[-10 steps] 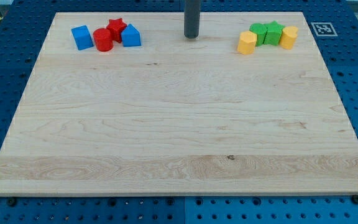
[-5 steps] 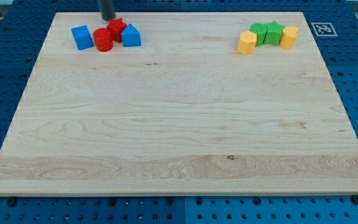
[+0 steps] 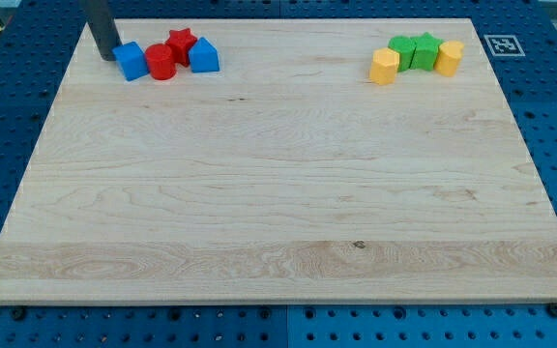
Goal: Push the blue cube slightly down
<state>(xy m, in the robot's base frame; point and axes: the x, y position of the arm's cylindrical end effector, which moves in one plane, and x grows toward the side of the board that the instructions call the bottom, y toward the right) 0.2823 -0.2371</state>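
A pale wooden table (image 3: 278, 193) sits on blue pegboard. My tip (image 3: 103, 58), a bare rod with no fingers to open or close, touches the blue cube (image 3: 131, 60) on its upper-left side; the cube lies toward the view's right and slightly below it, beside the red cylinder (image 3: 159, 62).

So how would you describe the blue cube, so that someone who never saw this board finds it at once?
Look at the wooden board and go to its top-left corner in the view, where four blocks cluster. The blue cube is the leftmost of them, beside the red cylinder. Unlike the other blue block, which has a peaked top, it is flat-topped, and my tip stands just at its left.
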